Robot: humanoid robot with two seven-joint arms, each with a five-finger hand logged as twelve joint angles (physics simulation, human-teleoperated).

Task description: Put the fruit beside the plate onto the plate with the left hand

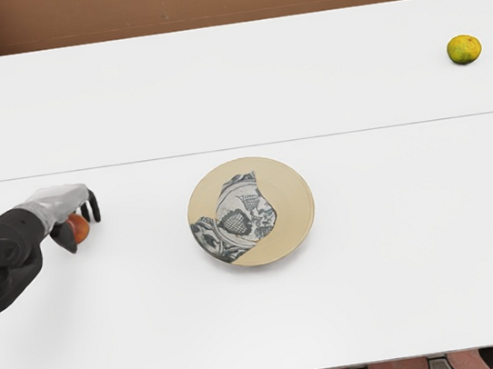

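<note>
The orange fruit (79, 228) sits on the table (381, 294) well to the left of the plate (296, 198), tucked under the left hand (64, 208). The hand reaches in palm-down from the left edge, its dark fingers curled around the fruit.

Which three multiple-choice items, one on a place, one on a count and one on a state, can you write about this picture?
1. Where does the green-yellow fruit lie? A on the plate; B at the far right of the table; C under the left hand.
2. How many fruits show? A one; B two; C three.
3. The left hand is: A flat on the plate; B out of view; C curled over the orange fruit.

Answers: 1 B, it sits alone near the far right corner. 2 B, one green-yellow, one orange. 3 C, the hand cups that fruit, left of the plate.
</note>
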